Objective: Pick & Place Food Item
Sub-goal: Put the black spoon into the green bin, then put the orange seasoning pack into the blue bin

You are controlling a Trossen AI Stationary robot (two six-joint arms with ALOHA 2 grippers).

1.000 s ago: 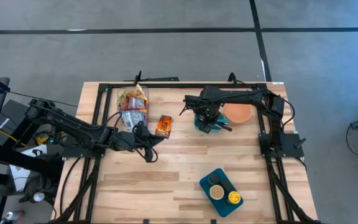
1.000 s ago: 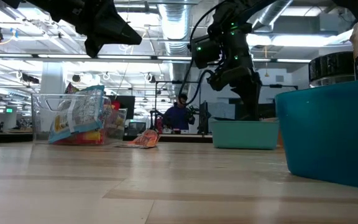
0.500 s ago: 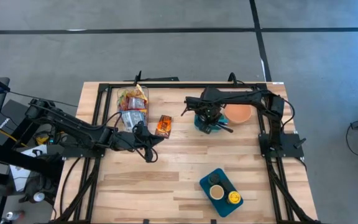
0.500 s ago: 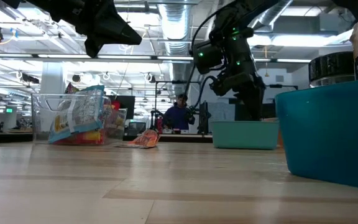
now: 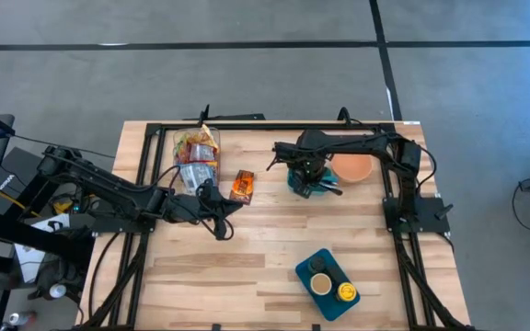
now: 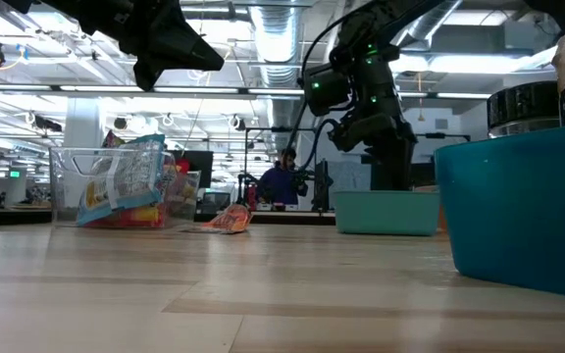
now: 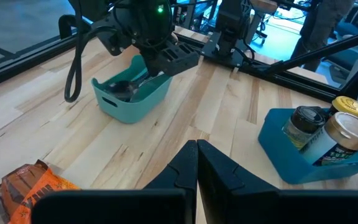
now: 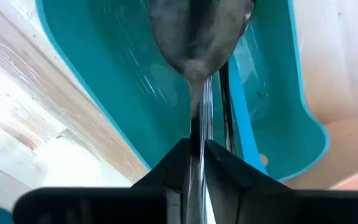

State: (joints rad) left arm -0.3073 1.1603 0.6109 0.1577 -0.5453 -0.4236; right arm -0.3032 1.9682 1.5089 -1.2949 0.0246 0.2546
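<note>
A teal bin [image 5: 307, 181] stands at the table's far middle, beside an orange bowl [image 5: 352, 168]. My right gripper [image 8: 196, 146] reaches down into the bin, shut on a metal spoon [image 8: 197, 31]. In the low view its fingertips are hidden behind the bin's wall [image 6: 385, 211]. An orange snack packet [image 5: 241, 186] lies flat on the table next to a clear bin of snacks [image 5: 196, 154]. My left gripper [image 5: 221, 210] hovers shut and empty, a little nearer than the packet. My right gripper pinches the spoon's thin handle [image 8: 199, 127] between its two fingers. The fingers come from above, pointing down into the bin, and lie along the handle. The spoon's bowl [image 7: 124, 88] hangs low inside the bin; whether it touches the floor I cannot tell.
A blue tray [image 5: 328, 283] with three jars stands near the table's front right. Black frame rails run along the table's left, right and far edges. Bare wood lies between the packet and the blue tray.
My right gripper has dipped slightly toward the teal bin and stays over it.
</note>
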